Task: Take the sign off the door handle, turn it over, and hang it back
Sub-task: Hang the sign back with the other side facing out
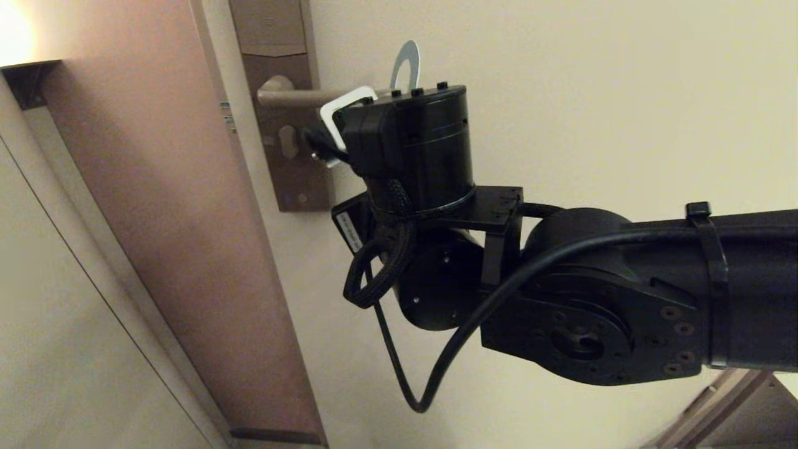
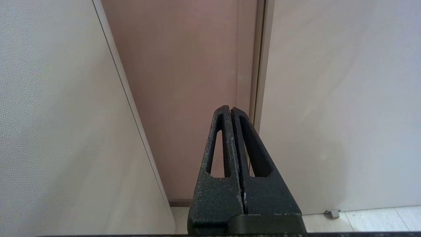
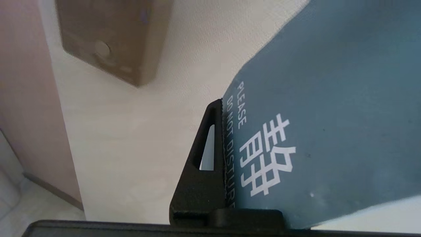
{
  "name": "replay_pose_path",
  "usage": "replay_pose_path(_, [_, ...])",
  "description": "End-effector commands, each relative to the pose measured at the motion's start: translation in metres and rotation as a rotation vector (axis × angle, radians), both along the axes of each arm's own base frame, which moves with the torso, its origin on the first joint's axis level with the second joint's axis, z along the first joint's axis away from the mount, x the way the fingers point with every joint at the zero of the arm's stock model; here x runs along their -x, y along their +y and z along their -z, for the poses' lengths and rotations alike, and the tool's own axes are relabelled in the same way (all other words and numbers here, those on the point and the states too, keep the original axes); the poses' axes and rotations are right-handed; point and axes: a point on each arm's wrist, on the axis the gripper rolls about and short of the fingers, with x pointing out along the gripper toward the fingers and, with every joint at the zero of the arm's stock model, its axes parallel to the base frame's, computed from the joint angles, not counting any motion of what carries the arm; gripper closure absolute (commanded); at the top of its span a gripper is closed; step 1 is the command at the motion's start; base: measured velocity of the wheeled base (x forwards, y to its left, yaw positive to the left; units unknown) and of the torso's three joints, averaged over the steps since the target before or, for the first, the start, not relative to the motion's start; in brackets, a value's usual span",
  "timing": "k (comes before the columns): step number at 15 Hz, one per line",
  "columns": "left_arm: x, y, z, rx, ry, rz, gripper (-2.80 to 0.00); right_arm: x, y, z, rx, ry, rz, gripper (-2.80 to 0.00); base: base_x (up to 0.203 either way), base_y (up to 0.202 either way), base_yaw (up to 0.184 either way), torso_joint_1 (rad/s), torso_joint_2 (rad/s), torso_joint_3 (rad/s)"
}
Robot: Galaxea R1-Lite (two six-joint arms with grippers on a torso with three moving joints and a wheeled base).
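While the right gripper (image 3: 223, 151) clamps the sign (image 3: 329, 108), its oval hole (image 1: 406, 65) sits just above the door handle (image 1: 299, 95); the left gripper (image 2: 232, 112) is closed and idle.

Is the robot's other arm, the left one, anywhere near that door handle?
Probably not: the left gripper, shut and empty, faces the door's lower part, and the right gripper, clamping the sign, crowds the door handle.
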Motion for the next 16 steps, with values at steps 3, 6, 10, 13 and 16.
replay_pose_path(3, [0.000,0.000,0.000,0.000,0.001,0.000,0.00,0.002,0.014,0.011,0.018,0.001,0.013,0.00,0.000,0.000,0.000,0.000,0.00,0.000])
replay_pose_path(6, [0.000,0.000,0.000,0.000,0.001,0.000,0.00,0.004,0.019,0.017,0.030,0.006,0.008,0.00,0.000,0.000,0.000,0.000,0.00,0.000])
replay_pose_path(10, [0.000,0.000,0.000,0.000,0.001,0.000,0.00,0.004,0.026,0.021,0.038,0.004,0.016,0.00,0.000,0.000,0.000,0.000,0.00,0.000])
replay_pose_path(13, [0.000,0.000,0.000,0.000,0.001,0.000,0.00,-0.001,0.036,0.015,0.023,-0.016,0.043,0.00,0.000,0.000,0.000,0.000,0.00,0.000])
replay_pose_path(16, [0.000,0.000,0.000,0.000,0.001,0.000,0.00,-0.005,0.049,0.012,0.025,-0.023,0.068,0.00,0.000,0.000,0.000,0.000,0.00,0.000])
